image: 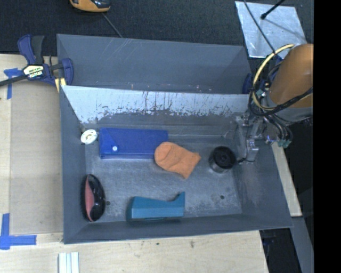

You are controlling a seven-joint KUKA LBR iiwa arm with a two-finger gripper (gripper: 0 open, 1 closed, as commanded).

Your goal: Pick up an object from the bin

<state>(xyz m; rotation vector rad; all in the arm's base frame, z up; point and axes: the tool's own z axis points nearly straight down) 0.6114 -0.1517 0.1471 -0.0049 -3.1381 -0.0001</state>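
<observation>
Surroundings, overhead view. The grey bin (152, 58) sits on a pale wood tabletop (176, 253), whose grain and small dark specks show along the near side. Beyond the bin's far edge the ground is a black, matte, finely textured surface (176, 21); whether it is floor or mat cannot be told. On it, at the upper right, lies a crinkled silvery sheet (266, 32), crossed by a thin dark rod (274, 8). A yellow-and-black object (90, 4) is cut off by the upper edge, with a thin cord (112, 25) running from it toward the bin. A pale grooved strip (68, 262) lies at the lower left. Lighting is even and diffuse, with no hard shadows outside the bin.
</observation>
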